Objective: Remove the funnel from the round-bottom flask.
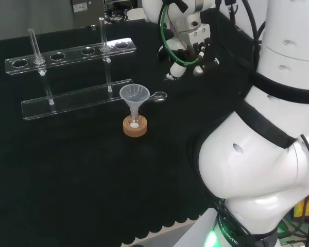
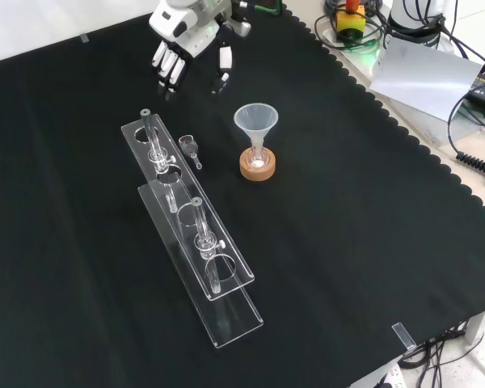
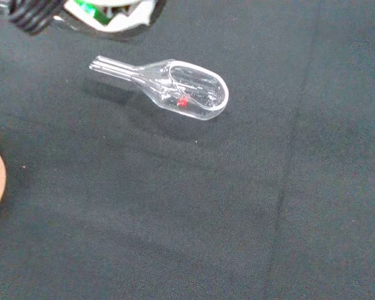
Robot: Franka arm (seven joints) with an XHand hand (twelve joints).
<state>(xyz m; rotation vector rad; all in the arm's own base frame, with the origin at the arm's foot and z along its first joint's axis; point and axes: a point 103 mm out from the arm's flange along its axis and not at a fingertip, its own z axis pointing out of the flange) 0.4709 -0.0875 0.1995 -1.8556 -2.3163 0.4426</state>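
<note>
On its cork ring stand [image 2: 257, 165], the clear plastic funnel [image 2: 256, 120] sits in the round-bottom flask [image 2: 258, 158]; the black and white hand [image 2: 187, 50], open and empty, should grasp the cone rim and lift straight up.

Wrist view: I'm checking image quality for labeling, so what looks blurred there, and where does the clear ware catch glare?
Wrist view: the hand is a blurred shape, while the clear scoop is sharp with bright glints on its bowl. Front view: the rack shows light edges against the black cloth. Head view: the funnel rim reads pale.
</note>
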